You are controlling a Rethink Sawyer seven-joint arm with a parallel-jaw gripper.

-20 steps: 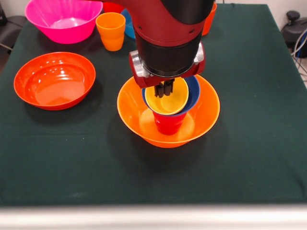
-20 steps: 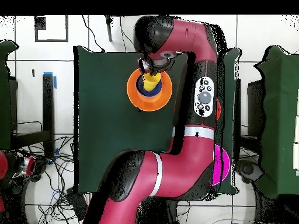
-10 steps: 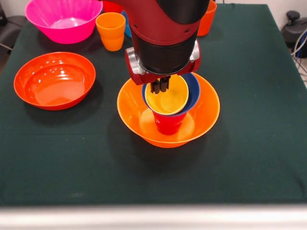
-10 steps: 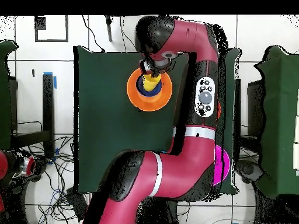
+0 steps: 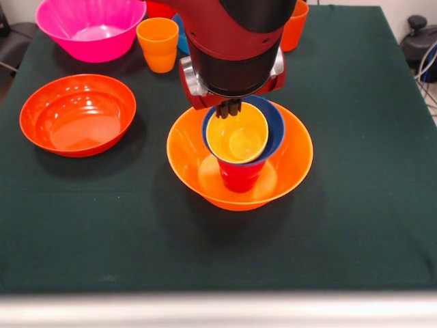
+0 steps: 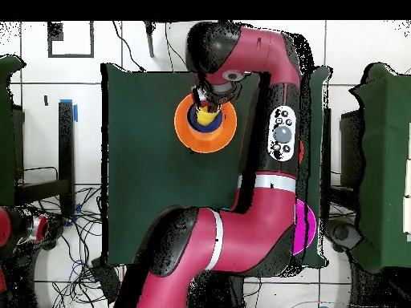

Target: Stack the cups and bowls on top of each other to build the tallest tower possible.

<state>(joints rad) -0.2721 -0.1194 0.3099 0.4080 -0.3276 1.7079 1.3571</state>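
On the green bench (image 5: 355, 225), a shallow orange-red bowl (image 5: 77, 114) sits at 9 o'clock from the tower (image 5: 240, 158), well apart. At 11 o'clock stand a big pink bowl (image 5: 91, 27) and an orange cup (image 5: 158, 44). The tower has 4 pieces: wide orange bowl (image 5: 290, 164), red cup (image 5: 239, 176), dark blue bowl (image 5: 275, 124), yellow cup (image 5: 237, 137). The tool (image 5: 229, 108) hangs at the yellow cup's 12 o'clock rim, fingers pressed together, gripping nothing.

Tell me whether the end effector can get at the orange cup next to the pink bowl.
Probably yes. The orange cup stands upright and apart from the pink bowl, its open top uncovered. The end effector hangs over the tower, holding nothing visible.
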